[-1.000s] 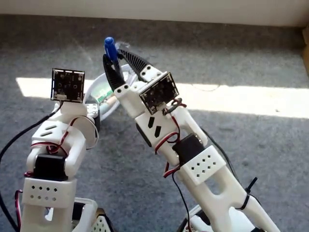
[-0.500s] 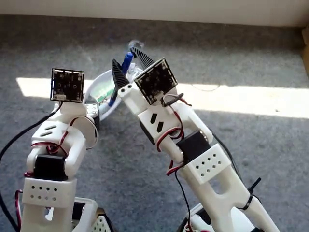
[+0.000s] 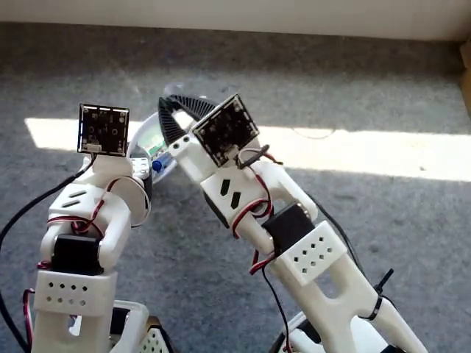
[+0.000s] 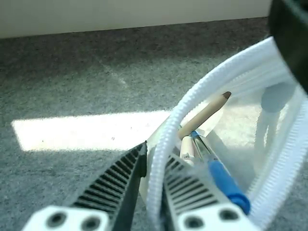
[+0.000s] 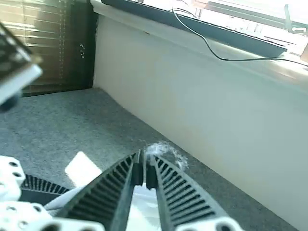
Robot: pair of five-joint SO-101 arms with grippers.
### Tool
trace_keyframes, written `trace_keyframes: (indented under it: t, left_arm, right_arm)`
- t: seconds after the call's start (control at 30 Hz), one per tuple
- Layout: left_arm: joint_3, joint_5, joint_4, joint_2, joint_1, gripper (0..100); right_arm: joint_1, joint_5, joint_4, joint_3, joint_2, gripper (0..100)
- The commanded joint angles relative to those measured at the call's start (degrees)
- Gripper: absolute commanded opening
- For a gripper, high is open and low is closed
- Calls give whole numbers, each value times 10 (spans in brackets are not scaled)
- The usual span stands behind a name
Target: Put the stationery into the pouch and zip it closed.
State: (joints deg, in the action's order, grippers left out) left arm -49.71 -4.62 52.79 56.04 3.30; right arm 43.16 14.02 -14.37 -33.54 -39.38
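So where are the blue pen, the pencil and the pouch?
blue pen [image 4: 226, 185]: left wrist view, on its blue barrel.
pencil [image 4: 204, 114]: left wrist view, on its wooden shaft.
pouch [image 4: 202, 90]: left wrist view, on its white zip rim.

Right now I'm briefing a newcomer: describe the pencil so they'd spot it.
Find the clear pouch with the white zipper rim, pinched by the left fingers. Inside lies the pencil: bare wood, dark tip, unlike the blue pen beside it.

The left arm [image 3: 88, 213] and right arm [image 3: 309, 254] are white plastic — strung with red and black cables. Each carries a square black camera board [image 3: 104, 129]; the left gripper [image 4: 155, 154] has black ribbed fingers [image 4: 115, 178].
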Motion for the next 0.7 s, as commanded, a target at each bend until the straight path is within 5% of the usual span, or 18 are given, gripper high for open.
trace_keyframes:
  t: [0.0,0.5,0.67]
  left_arm:
    - [-15,-4,-5,-3,15,7]
    - [-15,-4,-5,-3,15,7]
    - [-15,-4,-5,-3,15,7]
  right_arm:
    - [14,6,-2,36,-10,6]
    - [-84,2,-4,52,-10,62]
    - [-85,2,-133,130,-10,62]
